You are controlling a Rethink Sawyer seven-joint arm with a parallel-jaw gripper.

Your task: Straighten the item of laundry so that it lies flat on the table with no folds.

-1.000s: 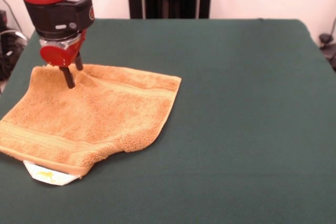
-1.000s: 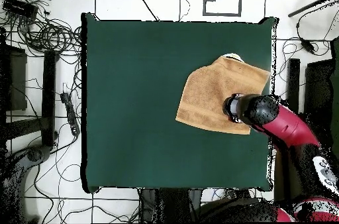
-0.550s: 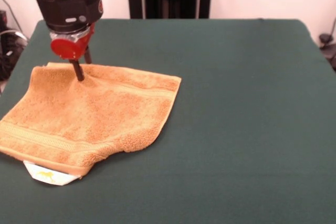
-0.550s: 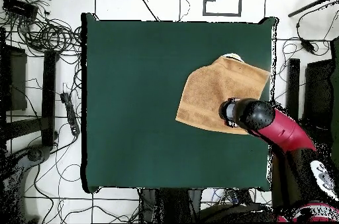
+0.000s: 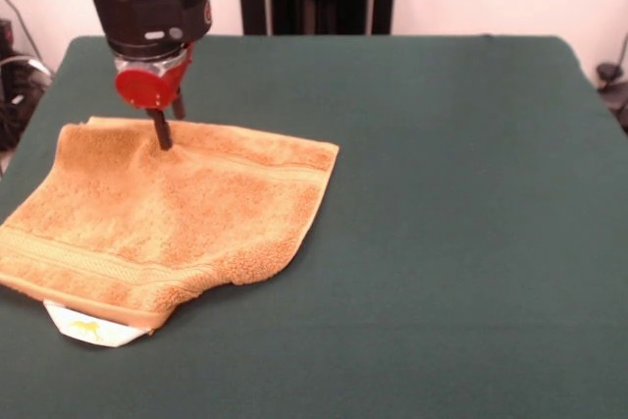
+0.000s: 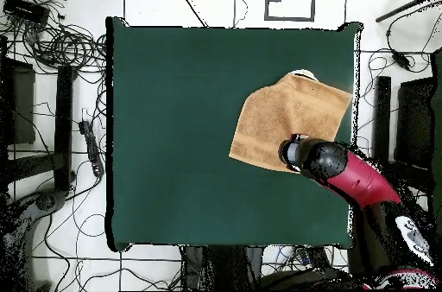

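Note:
The item of laundry, an orange-tan towel, lies folded over on itself at the left of the green table, with a white tag poking out under its near edge. A woven stripe band runs along its near-left side. My gripper stands over the towel's far edge, open, with one dark finger touching the cloth and the other just behind the edge. Nothing is held between them. From overhead, the towel sits near the table's right side, and the gripper is at the edge nearest the robot.
The towel's left corner in the front view reaches the table's left edge. Green cloth stretches away on the towel's other side. Cables and stands lie on the floor around the table.
The gripper has slid along the towel's far edge, rightward in the front view. The towel has kept its shape and place.

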